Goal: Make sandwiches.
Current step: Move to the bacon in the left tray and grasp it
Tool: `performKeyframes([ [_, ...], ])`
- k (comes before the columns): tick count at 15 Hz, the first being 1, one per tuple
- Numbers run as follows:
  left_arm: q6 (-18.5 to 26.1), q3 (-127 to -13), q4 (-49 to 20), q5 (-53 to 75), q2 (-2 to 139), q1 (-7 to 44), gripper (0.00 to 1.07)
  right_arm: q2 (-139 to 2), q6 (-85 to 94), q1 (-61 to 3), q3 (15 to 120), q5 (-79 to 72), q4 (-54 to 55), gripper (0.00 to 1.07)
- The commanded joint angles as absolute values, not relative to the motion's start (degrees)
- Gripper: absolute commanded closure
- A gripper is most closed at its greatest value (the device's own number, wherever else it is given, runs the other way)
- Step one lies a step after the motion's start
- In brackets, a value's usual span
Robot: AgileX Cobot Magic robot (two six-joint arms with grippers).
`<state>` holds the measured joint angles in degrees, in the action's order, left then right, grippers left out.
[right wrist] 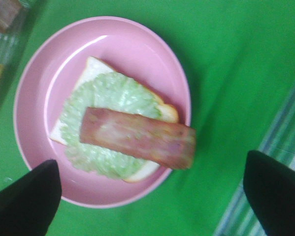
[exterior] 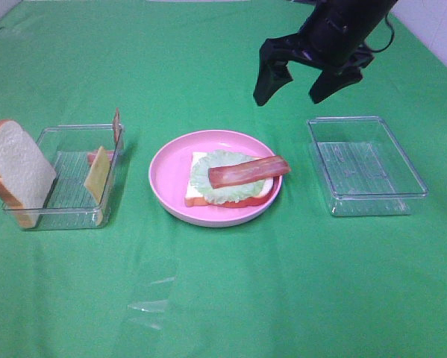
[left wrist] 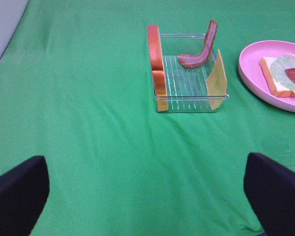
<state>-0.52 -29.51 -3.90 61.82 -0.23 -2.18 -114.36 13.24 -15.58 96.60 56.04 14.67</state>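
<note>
Sandwich: the sandwich (exterior: pixel 227 183) sits on the pink plate (exterior: pixel 167 168) in the middle of the green cloth (exterior: pixel 223 298), and it's only part built.
Done: a bottom bread slice (exterior: pixel 196 195) is down, lettuce (exterior: pixel 208 177) is spread over it, and one bacon strip (exterior: pixel 249 171) lies across the top, its end poking past the bread.
Left to do: by my read, cheese and the top slice. The cheese (exterior: pixel 96 179) and spare bread (exterior: pixel 18 168) lean in the left tray (exterior: pixel 66 216) with another bacon strip (left wrist: pixel 199 51).
Right gripper: the right gripper (exterior: pixel 289 98) hangs above and behind the plate, jaws spread wide, carrying nothing.
Left gripper: the left gripper (left wrist: pixel 145 182) is spread wide too, nothing between its fingers, the tray well ahead of it.
Right tray: the right tray (exterior: pixel 369 198) shows no food.
Hard to tell: the left arm is out of the high view. Whether one spare bread slice or two stand in the tray, I can't say. A shiny patch on the near cloth could be film or glare.
</note>
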Motion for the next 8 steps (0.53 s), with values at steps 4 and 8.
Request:
performKeyframes([
  [4, -0.46, -29.51, -3.9, 61.48, -1.15, -2.06, 0.04, -110.52, 10.08, -4.24, 99.58, 63.14, 5.04, 0.11],
  [8, -0.46, -29.51, -3.9, 61.48, -1.15, -2.06, 0.04, -110.35, 8.59, 3.38, 99.58, 69.33, 5.04, 0.11],
])
